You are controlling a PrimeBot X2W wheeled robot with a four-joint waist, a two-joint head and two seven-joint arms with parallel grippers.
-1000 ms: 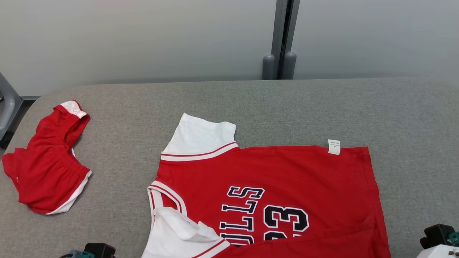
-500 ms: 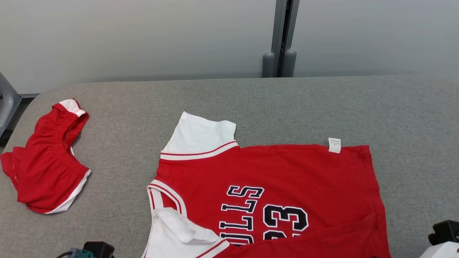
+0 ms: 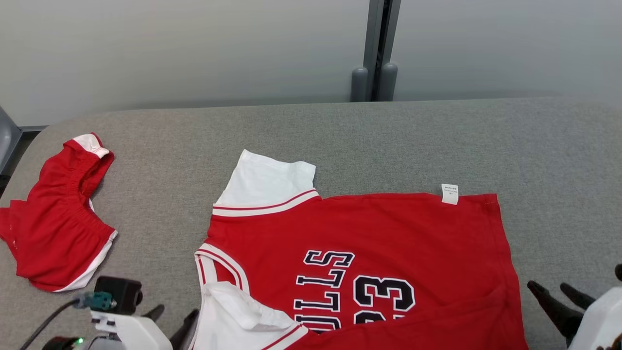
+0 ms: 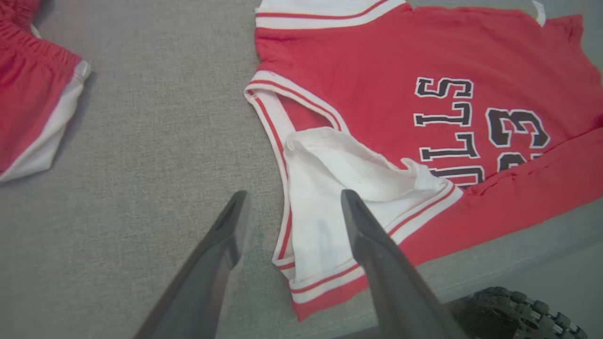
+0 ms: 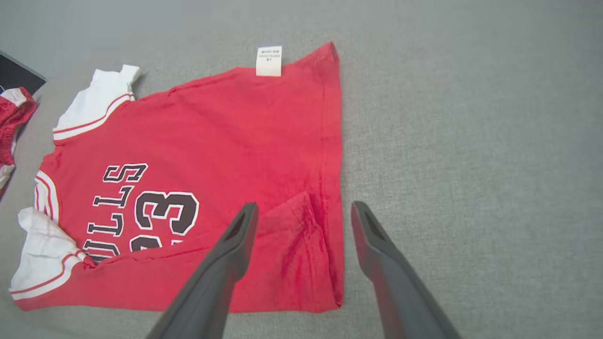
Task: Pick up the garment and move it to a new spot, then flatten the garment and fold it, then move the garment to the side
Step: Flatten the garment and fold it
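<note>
The garment [image 3: 369, 233] is a red jersey with white sleeves and a black number print, lying flat on the grey table [image 3: 437, 141]. Its near hem is folded up over part of the print. My left gripper [image 3: 175, 318] hovers open at the near white sleeve [image 4: 330, 188]; in the left wrist view the left gripper [image 4: 294, 197] has one finger over the sleeve and one over bare table. Above the jersey's near right corner [image 5: 311, 245] my right gripper [image 5: 304, 207] is open, and it also shows low at the right as the right gripper [image 3: 549, 288]. Neither gripper holds anything.
Red shorts [image 3: 53, 228] with white trim lie at the table's left end. Two grey posts [image 3: 374, 80] stand against the wall behind the table. The table's near edge runs just below the jersey, with a dark ridged wheel [image 4: 513, 310] beyond it.
Both grippers have come up into the head view with fingers spread apart. The jersey lies as before; the head camera has tilted slightly.
</note>
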